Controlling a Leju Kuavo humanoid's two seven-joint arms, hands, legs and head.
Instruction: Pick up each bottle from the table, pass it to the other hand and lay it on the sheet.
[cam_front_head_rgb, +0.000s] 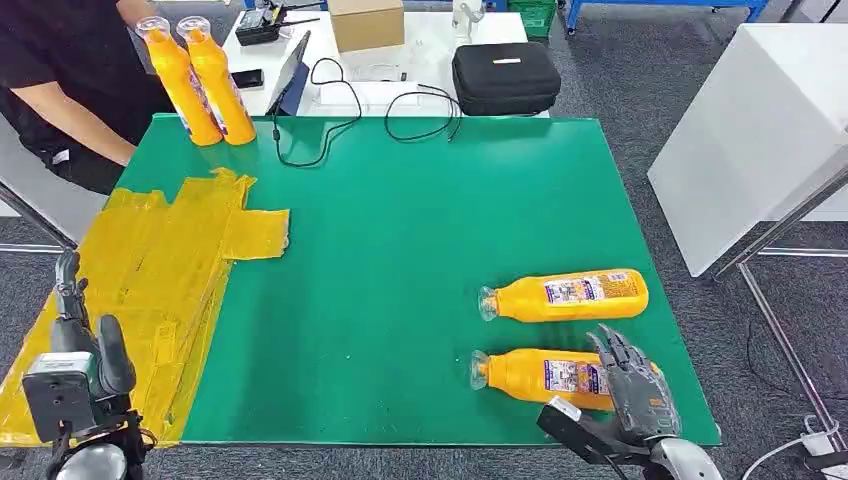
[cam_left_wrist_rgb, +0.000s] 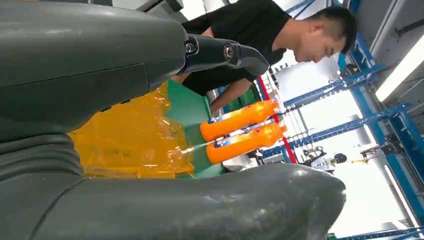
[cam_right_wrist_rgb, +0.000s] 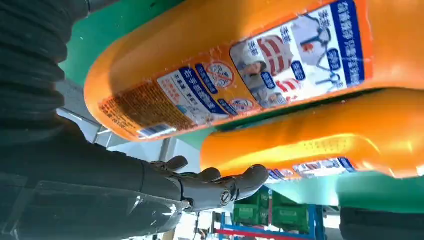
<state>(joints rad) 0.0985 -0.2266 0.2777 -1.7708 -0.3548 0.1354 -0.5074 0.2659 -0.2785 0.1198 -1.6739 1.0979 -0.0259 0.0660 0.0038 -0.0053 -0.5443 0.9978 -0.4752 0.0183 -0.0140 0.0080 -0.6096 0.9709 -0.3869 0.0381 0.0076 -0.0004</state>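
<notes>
Two orange bottles lie on their sides at the right of the green table (cam_front_head_rgb: 400, 250): a far bottle (cam_front_head_rgb: 565, 295) and a near bottle (cam_front_head_rgb: 540, 375). My right hand (cam_front_head_rgb: 633, 385) hovers over the near bottle's base end with its fingers stretched out, gripping nothing. In the right wrist view the near bottle (cam_right_wrist_rgb: 225, 65) looms large, the far bottle (cam_right_wrist_rgb: 310, 140) lies behind it, and my fingers (cam_right_wrist_rgb: 215, 182) are spread beside them. The yellow sheet (cam_front_head_rgb: 150, 270) covers the table's left side. My left hand (cam_front_head_rgb: 85, 355) is raised at the sheet's near corner, holding nothing.
Two more orange bottles (cam_front_head_rgb: 200, 85) stand upright at the table's far left corner, also seen as bottles (cam_left_wrist_rgb: 240, 130) past the sheet (cam_left_wrist_rgb: 130, 140). A person in black (cam_front_head_rgb: 60, 80) stands beside them. Cables (cam_front_head_rgb: 400, 110), a black case (cam_front_head_rgb: 505, 75) and a box lie behind the table.
</notes>
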